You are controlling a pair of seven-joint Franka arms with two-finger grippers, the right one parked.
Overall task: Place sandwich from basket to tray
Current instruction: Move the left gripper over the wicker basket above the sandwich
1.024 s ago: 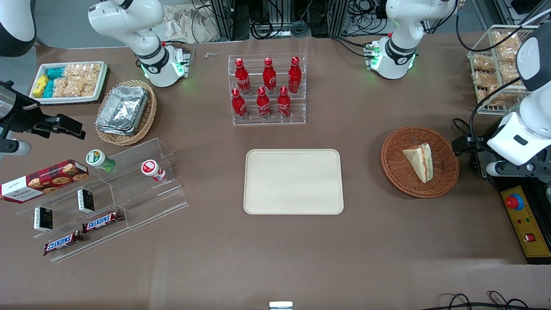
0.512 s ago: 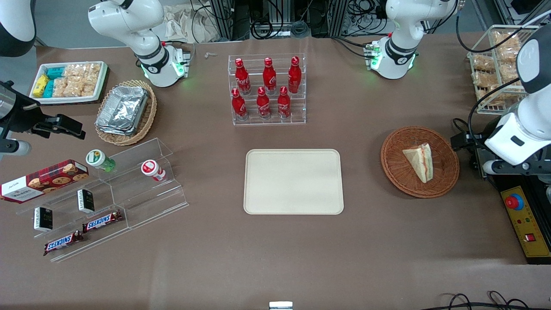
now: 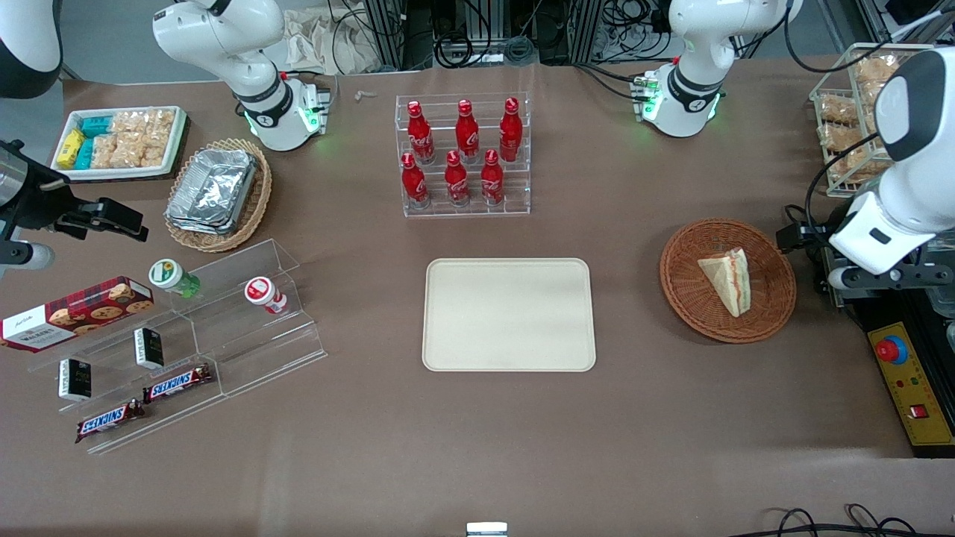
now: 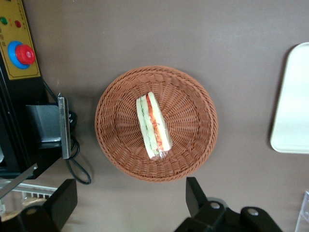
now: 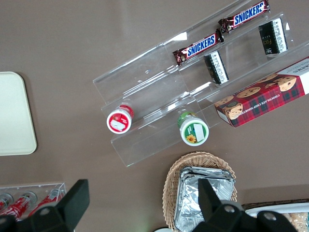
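The sandwich [image 3: 727, 280] is seen lying in the round woven basket [image 3: 686, 298], slightly toward the working arm's side of the basket's centre, with its red and green filling stripe turned upward. In the left wrist view the sandwich [image 4: 153, 126] is shown from above as a narrow wedge, its point toward five o'clock and its clear wrapping only faintly made out at that end; the basket [image 4: 111, 140] is seen whole there. The hand [image 4: 130, 203] is held high above the basket's rim and just off it, nothing being gripped; its two dark fingers [image 4: 60, 203] are spread wide, and only their tips are shown, the rest being cut off at the picture's edge. In the front view the hand is largely hidden under the white arm at about three o'clock from the basket. The tray [image 3: 509, 314] lies bare on the brown surface [image 3: 522, 447] at nine o'clock from the basket, well apart from it; in the left wrist view only a strip of the tray [image 4: 292, 101], with two rounded corners, is caught. A rack of red bottles [image 3: 462, 153] is set at twelve o'clock from the tray.
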